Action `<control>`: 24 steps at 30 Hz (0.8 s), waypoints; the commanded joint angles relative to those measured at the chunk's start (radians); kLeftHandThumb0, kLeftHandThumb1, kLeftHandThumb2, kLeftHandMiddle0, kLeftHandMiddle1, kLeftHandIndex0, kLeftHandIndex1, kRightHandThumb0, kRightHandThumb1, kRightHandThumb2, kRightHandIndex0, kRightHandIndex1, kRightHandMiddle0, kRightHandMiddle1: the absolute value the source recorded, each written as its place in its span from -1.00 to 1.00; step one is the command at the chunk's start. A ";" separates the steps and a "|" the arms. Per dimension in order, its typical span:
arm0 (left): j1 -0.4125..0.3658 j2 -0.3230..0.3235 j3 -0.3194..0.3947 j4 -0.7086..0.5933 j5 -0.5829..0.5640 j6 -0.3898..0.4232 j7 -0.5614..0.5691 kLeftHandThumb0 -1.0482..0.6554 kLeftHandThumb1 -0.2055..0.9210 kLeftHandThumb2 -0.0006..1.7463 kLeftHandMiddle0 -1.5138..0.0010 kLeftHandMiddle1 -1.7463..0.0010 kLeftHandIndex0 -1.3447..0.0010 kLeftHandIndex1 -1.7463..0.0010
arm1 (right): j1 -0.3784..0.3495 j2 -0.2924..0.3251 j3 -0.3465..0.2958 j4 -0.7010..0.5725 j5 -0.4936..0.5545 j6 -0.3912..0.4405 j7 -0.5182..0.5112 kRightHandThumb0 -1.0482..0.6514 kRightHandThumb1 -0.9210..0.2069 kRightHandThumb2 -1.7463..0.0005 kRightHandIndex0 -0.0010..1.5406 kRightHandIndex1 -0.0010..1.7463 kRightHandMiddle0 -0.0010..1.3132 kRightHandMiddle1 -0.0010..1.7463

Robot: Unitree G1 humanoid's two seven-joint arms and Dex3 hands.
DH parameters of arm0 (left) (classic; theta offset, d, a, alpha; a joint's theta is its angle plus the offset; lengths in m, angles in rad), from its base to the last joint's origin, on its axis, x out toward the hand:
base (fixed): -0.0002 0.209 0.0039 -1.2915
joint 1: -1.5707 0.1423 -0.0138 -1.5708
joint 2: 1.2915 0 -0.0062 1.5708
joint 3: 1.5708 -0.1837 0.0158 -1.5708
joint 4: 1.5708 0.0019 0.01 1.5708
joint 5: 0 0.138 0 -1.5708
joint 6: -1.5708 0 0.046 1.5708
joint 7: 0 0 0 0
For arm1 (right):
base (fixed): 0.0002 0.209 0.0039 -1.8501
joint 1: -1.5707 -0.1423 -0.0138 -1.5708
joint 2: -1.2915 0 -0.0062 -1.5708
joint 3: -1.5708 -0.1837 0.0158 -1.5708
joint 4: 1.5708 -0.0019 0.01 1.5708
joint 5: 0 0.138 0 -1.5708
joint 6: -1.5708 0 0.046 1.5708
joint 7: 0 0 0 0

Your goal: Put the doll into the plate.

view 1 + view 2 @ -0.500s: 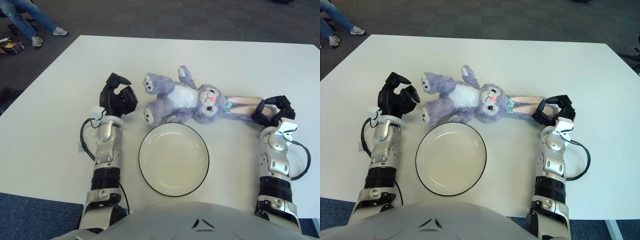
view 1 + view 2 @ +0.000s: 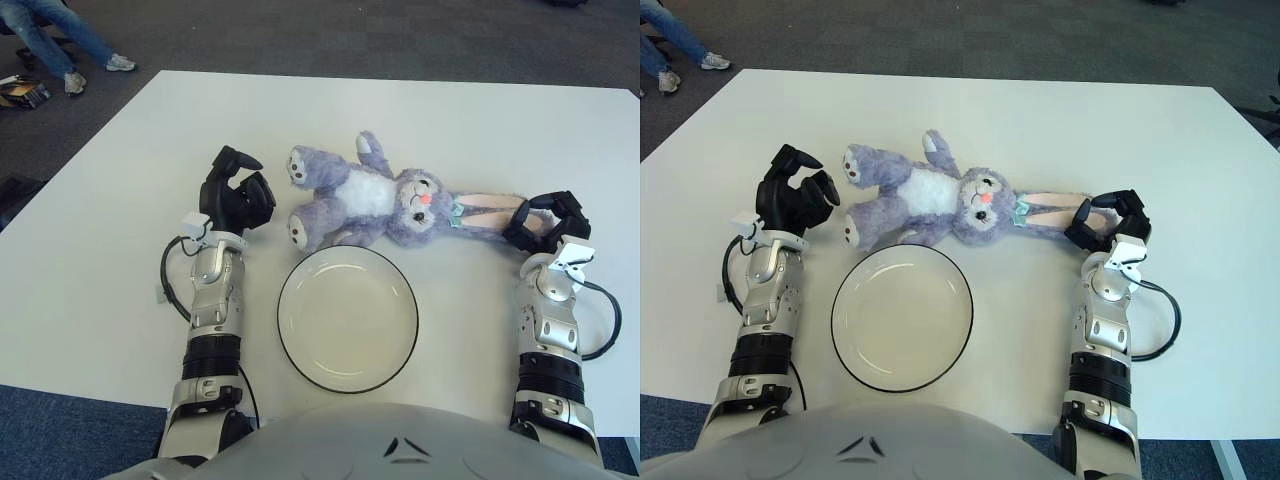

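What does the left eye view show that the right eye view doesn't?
Only the left eye view shows the dark item on the floor at far left. Only the right eye view shows the table's right edge and the floor past it. Both show the doll lying beyond the plate, left hand by its feet, right hand at its ears.

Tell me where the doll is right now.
The doll lies on the table just beyond the plate, between the left hand and right hand.
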 commanded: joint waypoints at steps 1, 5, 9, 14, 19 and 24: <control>0.071 -0.018 0.004 0.056 0.000 -0.006 0.013 -0.31 0.02 0.43 -0.43 -1.00 0.16 -1.00 | 0.019 0.007 -0.007 0.015 0.007 0.010 0.005 -0.33 0.04 -0.47 0.43 1.00 -0.09 1.00; 0.064 -0.018 0.006 0.063 0.000 -0.005 0.015 -0.31 0.02 0.43 -0.43 -1.00 0.16 -1.00 | 0.014 0.004 -0.016 0.008 0.020 -0.013 0.016 -0.33 0.03 -0.47 0.46 1.00 -0.10 1.00; 0.061 -0.016 0.007 0.070 0.000 -0.004 0.013 -0.31 0.02 0.43 -0.43 -1.00 0.16 -1.00 | 0.014 0.001 -0.019 -0.011 0.020 -0.030 0.025 -0.32 0.01 -0.45 0.46 1.00 -0.11 1.00; 0.058 -0.012 0.006 0.075 0.006 -0.002 0.014 -0.31 0.03 0.43 -0.43 -1.00 0.16 -1.00 | 0.030 -0.007 0.007 -0.102 -0.017 -0.007 0.029 -0.29 -0.13 -0.35 0.39 1.00 -0.20 1.00; 0.053 -0.013 0.005 0.081 0.008 -0.003 0.015 -0.31 0.02 0.43 -0.42 -1.00 0.16 -1.00 | 0.051 -0.030 0.038 -0.142 -0.052 -0.015 0.064 -0.27 -0.22 -0.26 0.29 1.00 -0.27 1.00; 0.051 -0.013 0.005 0.084 0.007 -0.002 0.016 -0.31 0.03 0.43 -0.43 -1.00 0.16 -1.00 | 0.071 -0.064 0.059 -0.139 -0.075 -0.075 0.121 -0.25 -0.35 -0.15 0.14 1.00 -0.35 0.99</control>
